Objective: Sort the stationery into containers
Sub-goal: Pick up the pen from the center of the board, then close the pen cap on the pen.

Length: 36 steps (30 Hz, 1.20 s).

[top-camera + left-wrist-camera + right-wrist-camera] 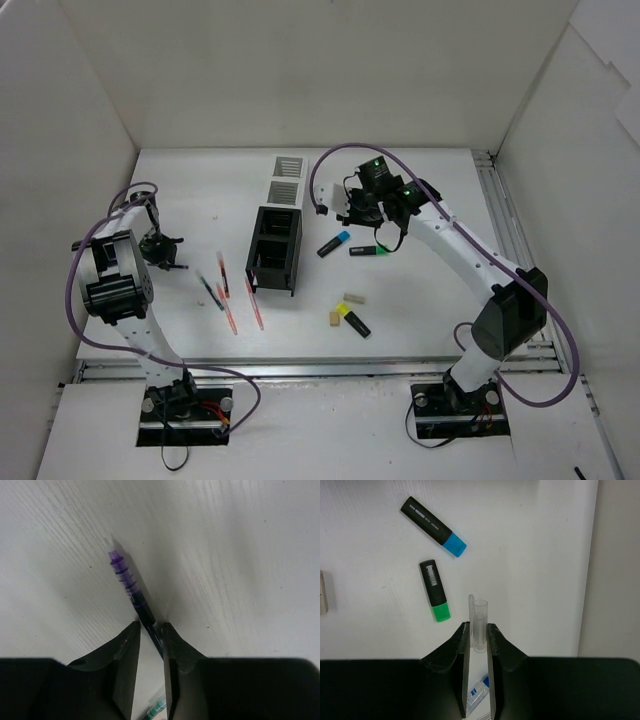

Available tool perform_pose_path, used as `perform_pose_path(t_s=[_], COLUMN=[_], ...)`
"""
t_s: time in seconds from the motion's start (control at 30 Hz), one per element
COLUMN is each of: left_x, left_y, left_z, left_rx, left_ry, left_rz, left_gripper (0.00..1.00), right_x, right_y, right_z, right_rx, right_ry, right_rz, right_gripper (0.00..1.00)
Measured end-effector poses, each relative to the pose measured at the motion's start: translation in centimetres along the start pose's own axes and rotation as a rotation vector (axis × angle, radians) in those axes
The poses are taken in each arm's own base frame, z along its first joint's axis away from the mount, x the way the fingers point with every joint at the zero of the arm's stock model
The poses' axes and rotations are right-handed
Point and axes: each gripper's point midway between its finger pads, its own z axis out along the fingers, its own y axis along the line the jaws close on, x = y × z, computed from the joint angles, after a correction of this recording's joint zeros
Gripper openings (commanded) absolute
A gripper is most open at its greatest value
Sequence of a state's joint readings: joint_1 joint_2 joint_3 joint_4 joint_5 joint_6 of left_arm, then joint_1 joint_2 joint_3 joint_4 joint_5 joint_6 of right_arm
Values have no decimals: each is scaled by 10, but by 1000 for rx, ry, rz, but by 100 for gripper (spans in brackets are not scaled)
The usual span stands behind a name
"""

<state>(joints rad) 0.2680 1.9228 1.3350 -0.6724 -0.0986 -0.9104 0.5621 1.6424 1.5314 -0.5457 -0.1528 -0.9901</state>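
Note:
The containers stand mid-table in a row: two white boxes (285, 178) at the back and two black open-frame boxes (275, 250) in front. Red pens (254, 303) and a black pen (210, 292) lie left of them. A blue-capped highlighter (334, 243), a green-capped one (368, 250), a yellow-capped one (352, 319) and two beige erasers (353, 298) lie to the right. My left gripper (150, 626) is closing on a dark pen with a purple tip (131, 587). My right gripper (479, 627) is shut on a clear pen cap (480, 617), near the blue-capped (433, 526) and green-capped (435, 590) highlighters.
White walls enclose the table on the left, back and right; one (615, 565) is close beside the right gripper. The left gripper (160, 245) is far left and the right gripper (365, 205) is behind the highlighters. An eraser edge (322, 592) shows at the right wrist view's left border.

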Motion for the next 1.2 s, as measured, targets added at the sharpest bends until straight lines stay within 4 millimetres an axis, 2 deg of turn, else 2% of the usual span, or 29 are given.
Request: perform_pose_path(t_s=[0.1, 0.33, 0.43, 0.5, 0.57, 0.7, 0.77, 0.83, 0.87, 0.97, 1.2], left_x=[1, 3, 10, 15, 17, 36, 61, 90, 113, 159, 270], left_y=[0, -2, 3, 2, -9, -36, -44, -40, -35, -26, -7], left_z=[0, -2, -11, -30, -60, -142, -183, -213, -229, -250, -282], left_rx=[0, 21, 38, 80, 165, 409, 560, 686, 765, 899, 1114], left_ry=[5, 13, 6, -4, -42, -137, -162, -155, -130, -43, 248], left_rz=[0, 24, 62, 111, 167, 312, 399, 478, 539, 669, 1061], left_gripper=[0, 0, 0, 0, 0, 0, 0, 0, 0, 0, 0], right_x=[1, 5, 3, 0, -4, -10, -15, -21, -25, -31, -48], right_y=[-4, -5, -6, -6, -6, 1, 6, 11, 15, 22, 37], right_z=[-4, -10, -15, -20, -23, -27, -25, -22, -19, -17, -23], right_rx=[17, 35, 46, 56, 73, 105, 124, 130, 129, 138, 184], right_ry=[-6, -11, -27, -52, -86, -141, -168, -198, -222, -284, -451], right_rz=[7, 17, 13, -1, -26, -115, -174, -225, -257, -332, -498], right_gripper=[0, 0, 0, 0, 0, 0, 0, 0, 0, 0, 0])
